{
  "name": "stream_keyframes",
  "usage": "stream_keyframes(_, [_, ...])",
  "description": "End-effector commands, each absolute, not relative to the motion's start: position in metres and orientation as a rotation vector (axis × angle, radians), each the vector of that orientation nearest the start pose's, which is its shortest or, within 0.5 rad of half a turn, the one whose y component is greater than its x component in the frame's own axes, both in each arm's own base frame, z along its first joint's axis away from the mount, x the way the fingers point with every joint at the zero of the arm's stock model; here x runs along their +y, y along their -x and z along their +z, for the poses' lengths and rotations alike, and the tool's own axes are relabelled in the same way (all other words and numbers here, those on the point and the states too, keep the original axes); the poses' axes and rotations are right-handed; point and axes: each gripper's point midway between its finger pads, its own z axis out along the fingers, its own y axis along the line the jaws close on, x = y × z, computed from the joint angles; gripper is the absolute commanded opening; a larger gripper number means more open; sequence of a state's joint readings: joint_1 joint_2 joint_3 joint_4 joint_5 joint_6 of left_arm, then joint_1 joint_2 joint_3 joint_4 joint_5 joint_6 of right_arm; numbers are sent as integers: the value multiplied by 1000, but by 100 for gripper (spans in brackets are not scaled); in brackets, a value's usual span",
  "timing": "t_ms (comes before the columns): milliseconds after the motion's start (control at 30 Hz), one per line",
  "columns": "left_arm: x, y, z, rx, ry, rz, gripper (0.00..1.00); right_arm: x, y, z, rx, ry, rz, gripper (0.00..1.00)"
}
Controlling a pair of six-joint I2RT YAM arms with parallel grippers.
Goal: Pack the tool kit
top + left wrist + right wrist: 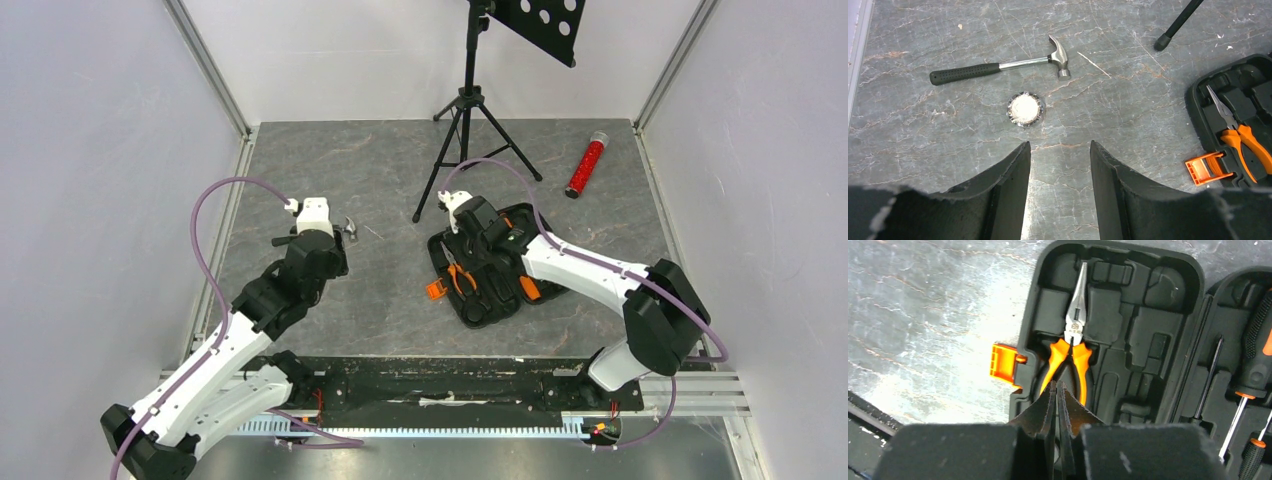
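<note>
Ideally, the open, empty left gripper [1059, 146] takes the claw hammer [993, 68] at eleven o'clock mid-handle; the right gripper [1056, 385], closed on nothing, hovers over needle-nose pliers [1074, 330].

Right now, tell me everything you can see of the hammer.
Small claw hammer: black textured grip, shiny metal shaft and head. It lies flat on the grey marbled table, outside the case, touching only the table. A round foil-like disc sits beside it, apart. The open left hand hangs short of it.
</note>
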State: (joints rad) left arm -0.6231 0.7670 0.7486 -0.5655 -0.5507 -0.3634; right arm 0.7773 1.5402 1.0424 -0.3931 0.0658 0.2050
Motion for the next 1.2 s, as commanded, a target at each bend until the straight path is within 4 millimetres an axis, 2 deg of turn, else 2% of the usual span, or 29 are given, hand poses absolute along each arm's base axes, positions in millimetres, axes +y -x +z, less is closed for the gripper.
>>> stream_keyframes(0, [-79, -255, 201, 2022, 43, 0, 54, 279, -264, 106, 2369, 727, 407, 5])
stream_keyframes(233, [-77, -256, 199, 2026, 50, 4, 54, 281, -248, 83, 2428, 760, 418, 3])
stream_keyframes(567, [-75, -256, 200, 2025, 63, 3, 54, 272, -232, 53, 2517, 783, 379, 3])
stream_keyframes(933, [-74, -256, 199, 2028, 69, -4, 53, 274, -228, 44, 2536, 802, 373, 2])
stream_keyframes(1167, [-74, -256, 199, 2031, 67, -9, 54, 260, -218, 16, 2640, 800, 282, 0])
